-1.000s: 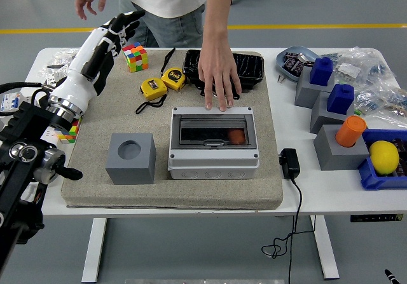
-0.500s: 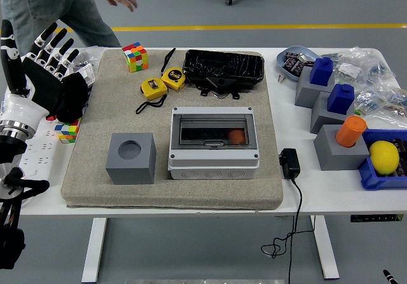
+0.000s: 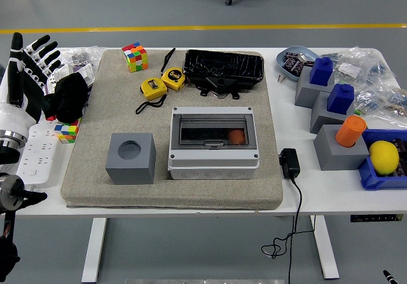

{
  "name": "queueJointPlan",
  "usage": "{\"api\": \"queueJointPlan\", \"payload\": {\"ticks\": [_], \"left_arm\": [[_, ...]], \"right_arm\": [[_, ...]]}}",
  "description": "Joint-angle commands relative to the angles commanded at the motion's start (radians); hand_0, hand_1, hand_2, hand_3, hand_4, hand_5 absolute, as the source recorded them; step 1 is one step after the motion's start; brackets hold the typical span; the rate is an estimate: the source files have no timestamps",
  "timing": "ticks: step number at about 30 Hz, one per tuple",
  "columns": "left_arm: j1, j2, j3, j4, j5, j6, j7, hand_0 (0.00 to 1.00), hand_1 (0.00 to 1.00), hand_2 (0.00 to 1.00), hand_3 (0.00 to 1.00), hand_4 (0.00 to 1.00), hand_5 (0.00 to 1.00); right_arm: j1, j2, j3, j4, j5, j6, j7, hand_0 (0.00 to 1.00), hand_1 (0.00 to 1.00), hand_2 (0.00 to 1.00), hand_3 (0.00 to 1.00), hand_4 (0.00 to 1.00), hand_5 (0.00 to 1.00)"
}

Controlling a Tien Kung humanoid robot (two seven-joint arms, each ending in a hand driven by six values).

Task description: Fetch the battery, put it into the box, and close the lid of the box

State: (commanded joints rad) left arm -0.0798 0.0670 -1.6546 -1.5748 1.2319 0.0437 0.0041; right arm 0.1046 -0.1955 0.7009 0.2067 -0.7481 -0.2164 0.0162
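- One view, the head view, covers the scene; the right hand does not appear in it.
- Left hand [image 3: 32, 74] is raised at the left edge of the table [image 3: 159, 204], fingers spread and upright, holding nothing, well apart from the box [image 3: 213, 142].
- Box sits on the mat [image 3: 95, 119], just right of the grey block [image 3: 131, 157]; its clear lid [image 3: 213, 131] lies flat and appears shut.
- Orange object [image 3: 236, 136], likely the battery, shows through the lid in the right part of the box.
- Step in hand: judged from this layout, fetching, placing and closing all appear done; the task looks complete or nearly so.
- Next move: confirm the lid is latched. If not, bring the hand over the front edge of the lid and press down; otherwise, rest the arm clear of the table.
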Motion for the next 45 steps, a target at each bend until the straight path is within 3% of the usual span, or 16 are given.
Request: {"api": "queueJointPlan", "payload": {"ticks": [1, 4, 6, 7, 12, 13, 18, 19, 24, 25, 30, 32, 42, 43, 45], "left_arm": [[0.003, -0.002, 0.000, -0.001, 0.039, 0.004, -0.002, 0.792, 0.821, 0.765, 0.747, 0.998, 0.998], [0.016, -0.010, -0.001, -0.001, 0.167, 0.030, -0.017, 0.792, 0.821, 0.765, 0.747, 0.998, 0.998], [0.023, -0.014, -0.003, 0.002, 0.183, 0.046, -0.028, 0.792, 0.821, 0.765, 0.747, 0.998, 0.998], [0.027, -0.016, -0.004, 0.004, 0.173, 0.054, -0.033, 0.602, 0.653, 0.564, 0.583, 0.998, 0.873], [0.032, -0.020, -0.006, 0.008, 0.139, 0.111, -0.059, 0.602, 0.653, 0.564, 0.583, 0.998, 0.873], [0.032, -0.020, -0.005, 0.007, 0.138, 0.119, -0.062, 0.443, 0.488, 0.382, 0.411, 0.998, 0.818], [0.032, -0.020, 0.002, 0.003, 0.135, 0.137, -0.068, 0.443, 0.488, 0.382, 0.411, 0.998, 0.818], [0.033, -0.021, 0.003, 0.003, 0.137, 0.138, -0.069, 0.423, 0.434, 0.348, 0.375, 0.998, 0.818], [0.035, -0.022, 0.012, -0.003, 0.145, 0.134, -0.072, 0.423, 0.434, 0.348, 0.375, 0.998, 0.818], [0.035, -0.021, 0.013, -0.005, 0.148, 0.133, -0.072, 0.436, 0.447, 0.376, 0.419, 0.998, 0.813], [0.034, -0.022, 0.015, -0.011, 0.150, 0.132, -0.073, 0.436, 0.447, 0.376, 0.419, 0.998, 0.813], [0.033, -0.023, 0.015, -0.011, 0.151, 0.133, -0.074, 0.444, 0.464, 0.400, 0.443, 0.998, 0.814], [0.038, -0.026, 0.017, -0.009, 0.150, 0.129, -0.069, 0.449, 0.471, 0.414, 0.458, 0.998, 0.813], [0.038, -0.026, 0.018, -0.009, 0.150, 0.129, -0.069, 0.451, 0.479, 0.430, 0.472, 0.997, 0.816], [0.039, -0.027, 0.019, -0.008, 0.150, 0.128, -0.069, 0.451, 0.479, 0.430, 0.472, 0.997, 0.816]], "right_arm": [[-0.001, 0.000, 0.001, -0.001, -0.003, -0.001, 0.000, 0.784, 0.725, 0.729, 0.674, 0.998, 0.998], [-0.003, 0.001, 0.019, -0.006, -0.040, -0.011, 0.002, 0.784, 0.725, 0.729, 0.674, 0.998, 0.998], [-0.002, 0.003, 0.056, -0.010, -0.096, -0.021, 0.004, 0.784, 0.725, 0.729, 0.674, 0.998, 0.998], [-0.001, 0.005, 0.079, -0.009, -0.140, -0.030, 0.005, 0.976, 0.738, 0.589, 0.236, 0.861, 0.445], [0.001, 0.006, 0.125, -0.002, -0.281, -0.067, -0.003, 0.976, 0.738, 0.589, 0.236, 0.861, 0.445], [0.000, 0.005, 0.120, 0.002, -0.288, -0.071, -0.014, 0.915, 0.605, 0.414, 0.160, 0.614, 0.345], [-0.002, 0.004, 0.104, 0.020, -0.321, -0.092, -0.046, 0.915, 0.605, 0.414, 0.160, 0.614, 0.345], [-0.002, 0.004, 0.104, 0.021, -0.321, -0.095, -0.045, 0.785, 0.481, 0.351, 0.158, 0.568, 0.312], [-0.003, 0.009, 0.115, 0.023, -0.333, -0.125, -0.032, 0.785, 0.481, 0.351, 0.158, 0.568, 0.312], [-0.002, 0.009, 0.116, 0.024, -0.340, -0.128, -0.033, 0.715, 0.421, 0.323, 0.167, 0.504, 0.238], [-0.002, 0.009, 0.122, 0.027, -0.374, -0.139, -0.043, 0.715, 0.421, 0.323, 0.167, 0.504, 0.238], [-0.003, 0.011, 0.123, 0.027, -0.385, -0.147, -0.049, 0.657, 0.368, 0.285, 0.180, 0.459, 0.233], [-0.005, 0.013, 0.119, 0.043, -0.395, -0.133, -0.078, 0.609, 0.338, 0.248, 0.186, 0.417, 0.236], [-0.005, 0.013, 0.120, 0.043, -0.397, -0.134, -0.080, 0.517, 0.294, 0.207, 0.189, 0.296, 0.178], [-0.005, 0.014, 0.121, 0.043, -0.398, -0.136, -0.081, 0.517, 0.294, 0.207, 0.189, 0.296, 0.178]]}}
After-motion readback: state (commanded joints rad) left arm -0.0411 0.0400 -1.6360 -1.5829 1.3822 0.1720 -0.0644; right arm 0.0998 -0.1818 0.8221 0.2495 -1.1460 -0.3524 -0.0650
